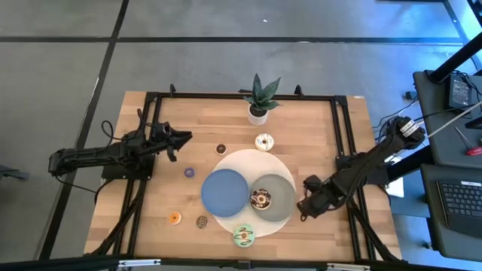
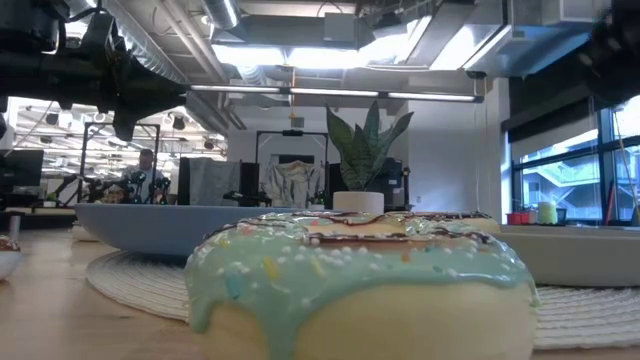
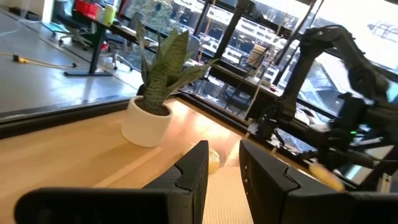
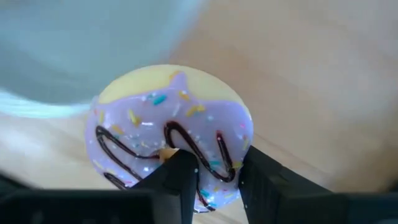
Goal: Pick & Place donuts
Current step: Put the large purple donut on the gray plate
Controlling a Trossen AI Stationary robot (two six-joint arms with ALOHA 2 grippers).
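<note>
Wooden table [image 1: 301,128] is carrying the round mat [image 1: 239,162], where the right gripper [image 4: 214,180], reaching in low from the right edge, is clenching a purple donut [image 4: 171,146]. Left gripper [image 1: 184,138] is hovering by the left edge, fingers slightly parted and grasping nothing.

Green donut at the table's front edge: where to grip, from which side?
Green donut lies flat, icing up, at the front rim of the white mat. Probably best to bring the tool straight down and pinch across its plain outer sides, below the icing.
</note>
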